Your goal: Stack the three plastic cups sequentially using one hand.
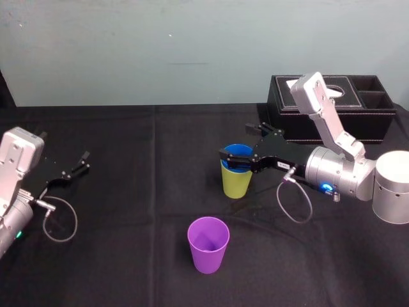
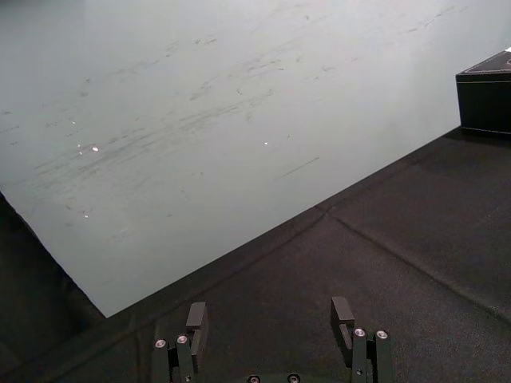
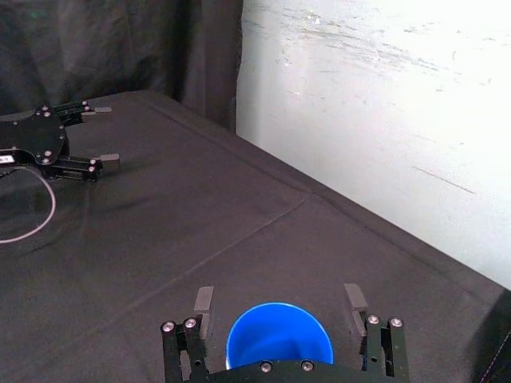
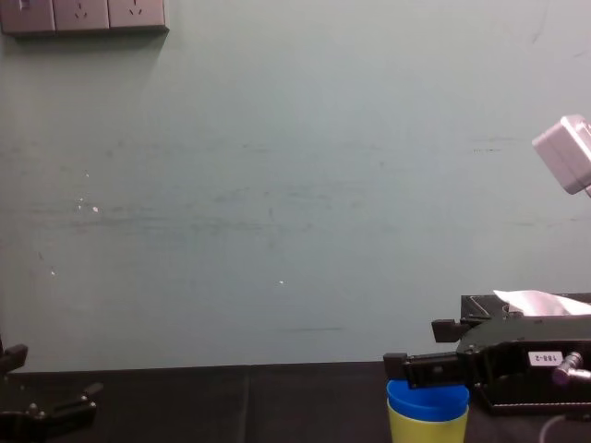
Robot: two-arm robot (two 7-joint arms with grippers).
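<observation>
The blue cup [image 1: 238, 152] sits nested inside the lime yellow-green cup [image 1: 236, 182], upright on the black cloth right of centre. In the chest view the blue cup's rim [image 4: 428, 397] stands above the yellow-green cup [image 4: 427, 430]. My right gripper [image 1: 235, 141] straddles the blue cup's rim. It is open. In the right wrist view its fingers [image 3: 204, 299] stand a little clear of the blue cup [image 3: 279, 339] on both sides. The purple cup [image 1: 208, 244] stands alone, upright, nearer the front. My left gripper [image 1: 83, 161] rests open and empty at the far left.
A black tissue box [image 1: 332, 105] with side compartments stands at the back right, behind my right arm. A pale wall runs along the table's far edge. A loose cable loop [image 1: 294, 204] hangs from my right wrist near the cups.
</observation>
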